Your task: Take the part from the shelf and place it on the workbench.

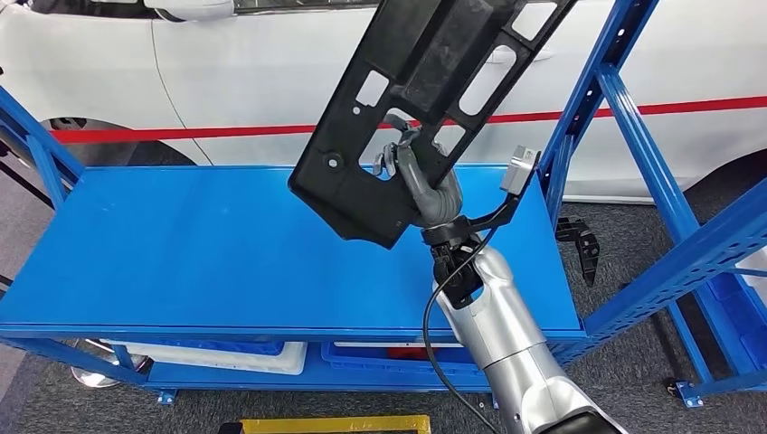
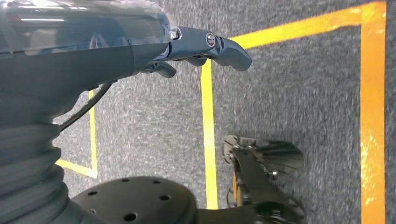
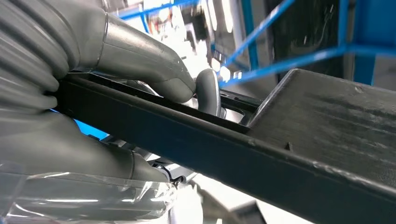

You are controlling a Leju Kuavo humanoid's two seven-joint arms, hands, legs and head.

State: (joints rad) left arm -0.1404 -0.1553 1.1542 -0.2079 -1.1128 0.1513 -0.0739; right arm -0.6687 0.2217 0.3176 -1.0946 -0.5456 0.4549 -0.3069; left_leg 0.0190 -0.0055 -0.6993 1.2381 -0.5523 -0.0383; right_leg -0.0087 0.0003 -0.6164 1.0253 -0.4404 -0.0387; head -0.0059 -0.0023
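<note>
Carrying step: right hand (image 1: pixel 425 185) gripping the black part (image 1: pixel 425 99), fingers (image 1: pixel 391 158) hooked through a slot, holding it tilted above the blue surface (image 1: pixel 181 253). Left hand (image 2: pixel 205 46) hanging, fingers extended, holding nothing. Next, probably lowering and laying it flat.

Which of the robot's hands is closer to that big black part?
Right. The right hand grips the black part over the blue workbench; the left hand hangs down by the floor.

Right arm (image 1: pixel 506 334), lower right of head view: silver tube segments, black wrist joint, black cable looping alongside. Right hand (image 1: pixel 425 185): grey, fingers too. Small grey box on black bracket (image 1: pixel 520 172) beside wrist. Left hand (image 2: pixel 205 46), upper left of wrist view: dark glossy fingers (image 2: pixel 231 51) with visible screws, grey ribbed cover, clear plastic wrap.
</note>
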